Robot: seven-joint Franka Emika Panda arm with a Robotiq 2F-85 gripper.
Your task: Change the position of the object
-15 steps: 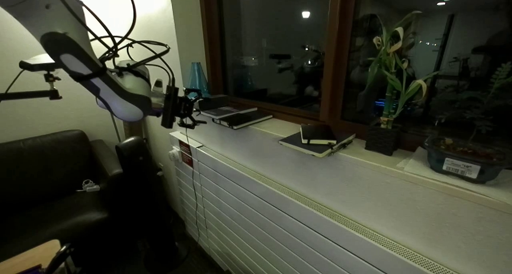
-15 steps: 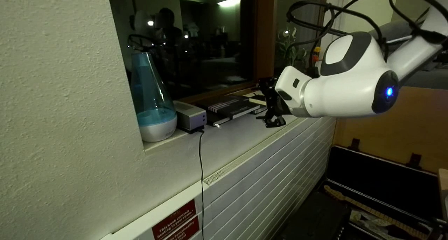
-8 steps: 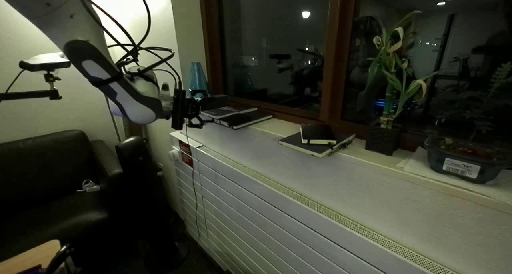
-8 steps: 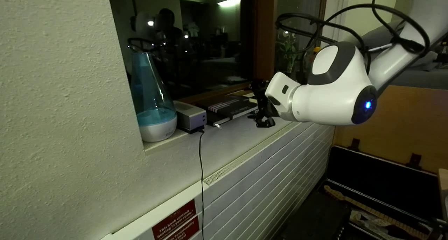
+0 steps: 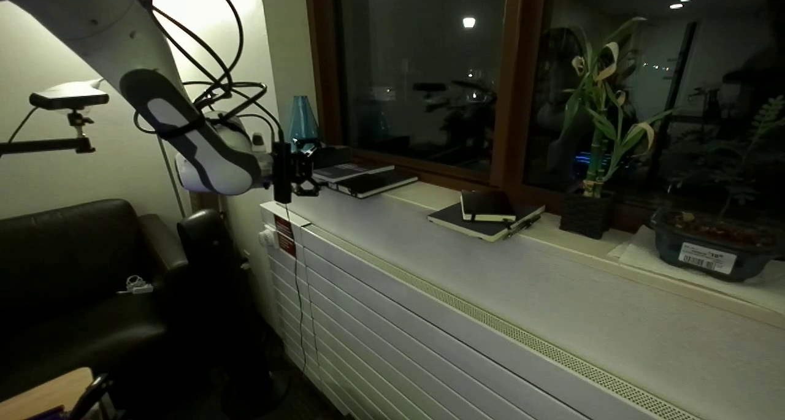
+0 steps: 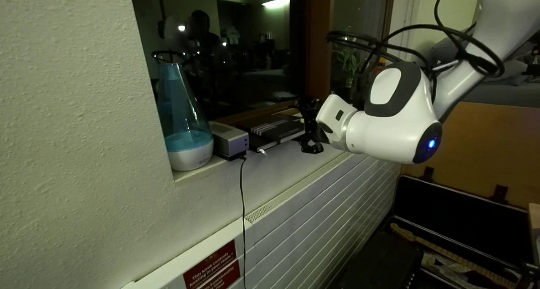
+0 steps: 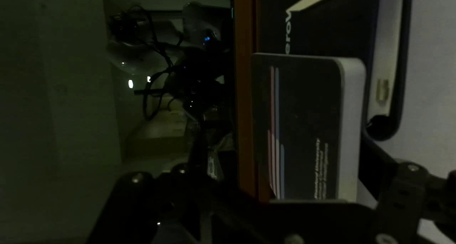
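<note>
Along the brown wooden-framed window (image 5: 516,76), the long white surface (image 5: 582,297) carries a flat black notebook with coloured stripes (image 7: 302,119), near the wide-spread end effector (image 5: 317,167); a dark leather sofa (image 5: 67,260) stands below.

The wrist view's top edge cuts the black notebook (image 7: 320,34), and the striped notebook (image 7: 302,112) hides more of it; the jaws run off the bottom. In an exterior view they partly cover the blue humidifier (image 5: 302,119), and the red signs (image 5: 284,227) are too small to read. Both exterior views crop the robot arm (image 5: 144,76).
</note>
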